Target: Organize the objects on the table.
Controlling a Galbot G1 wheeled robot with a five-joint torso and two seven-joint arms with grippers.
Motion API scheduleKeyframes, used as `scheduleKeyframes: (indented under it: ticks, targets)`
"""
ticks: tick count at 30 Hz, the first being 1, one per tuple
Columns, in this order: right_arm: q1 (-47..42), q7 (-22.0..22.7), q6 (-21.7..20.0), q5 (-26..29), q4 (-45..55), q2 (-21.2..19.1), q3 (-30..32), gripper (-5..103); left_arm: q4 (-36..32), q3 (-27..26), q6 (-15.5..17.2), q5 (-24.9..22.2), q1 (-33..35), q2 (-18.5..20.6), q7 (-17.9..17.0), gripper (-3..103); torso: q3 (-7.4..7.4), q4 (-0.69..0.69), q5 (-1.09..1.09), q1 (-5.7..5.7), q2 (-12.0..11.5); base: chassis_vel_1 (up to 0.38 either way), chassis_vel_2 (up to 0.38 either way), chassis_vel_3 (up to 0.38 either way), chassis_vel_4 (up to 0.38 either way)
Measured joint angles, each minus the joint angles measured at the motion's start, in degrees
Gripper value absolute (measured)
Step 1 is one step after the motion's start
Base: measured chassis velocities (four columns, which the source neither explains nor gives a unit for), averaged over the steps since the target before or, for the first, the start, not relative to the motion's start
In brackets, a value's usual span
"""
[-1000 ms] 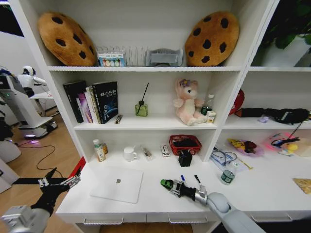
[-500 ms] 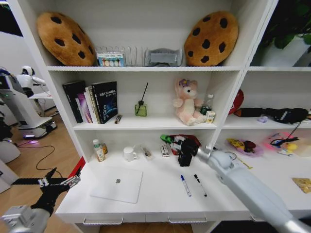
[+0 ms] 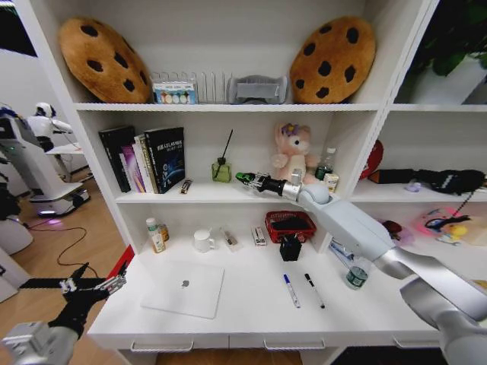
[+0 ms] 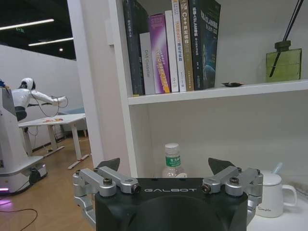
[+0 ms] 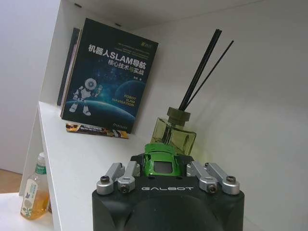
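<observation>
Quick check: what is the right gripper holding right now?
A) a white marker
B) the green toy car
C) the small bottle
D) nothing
B: the right gripper is shut on the green toy car, raised at the middle shelf near the reed diffuser.

Colours on the shelf unit and desk.
Green toy car (image 5: 162, 161); silver laptop (image 3: 183, 288); brown, dark-spotted cookie cushions (image 3: 102, 59); pink plush bear (image 3: 294, 156); red basket (image 3: 290, 226).

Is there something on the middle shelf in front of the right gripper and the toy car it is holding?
Yes. The right gripper, shut on the green toy car, faces the green diffuser bottle standing just ahead on the shelf.
</observation>
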Motion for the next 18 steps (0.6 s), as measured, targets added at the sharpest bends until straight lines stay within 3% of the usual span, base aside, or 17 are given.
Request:
scheduleKeyframes:
  ticks: [18]
  targets:
    - [1.60, -1.60, 0.18, -1.26, -0.38, 0.37, -4.42, 37, 0.00, 0.00, 0.00, 0.00, 0.00, 0.00, 0.00, 100, -0.01, 0.00, 0.01, -0.01, 0.00, 0.000, 0.000, 0.000, 0.000]
